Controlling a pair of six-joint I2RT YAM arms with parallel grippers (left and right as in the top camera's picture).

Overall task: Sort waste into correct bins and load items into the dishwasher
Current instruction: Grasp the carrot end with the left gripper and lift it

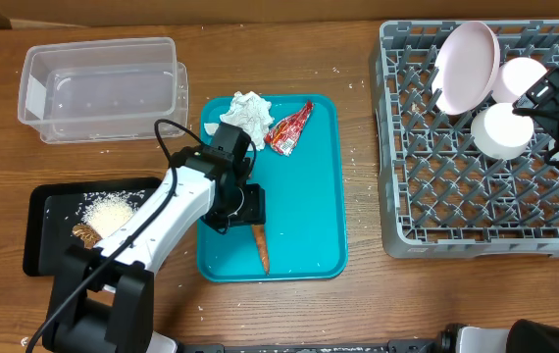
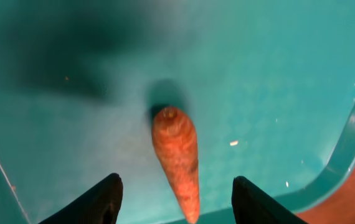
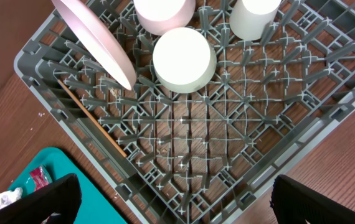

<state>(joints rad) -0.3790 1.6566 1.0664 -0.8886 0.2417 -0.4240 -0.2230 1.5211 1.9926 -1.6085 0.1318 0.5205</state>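
On the teal tray [image 1: 309,216], the left gripper [image 1: 252,211] hides the thick end of the carrot [image 1: 263,250] and its wrist overlaps the napkin [image 1: 248,110].

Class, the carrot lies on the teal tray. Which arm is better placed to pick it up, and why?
Left. The left gripper hangs open over the carrot on the teal tray, one finger either side. The right gripper is open over the dish rack, far off.

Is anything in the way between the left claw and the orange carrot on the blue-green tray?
No, nothing visible is. The open left gripper hangs right over the tapered orange carrot, which lies bare on the teal plastic tray.
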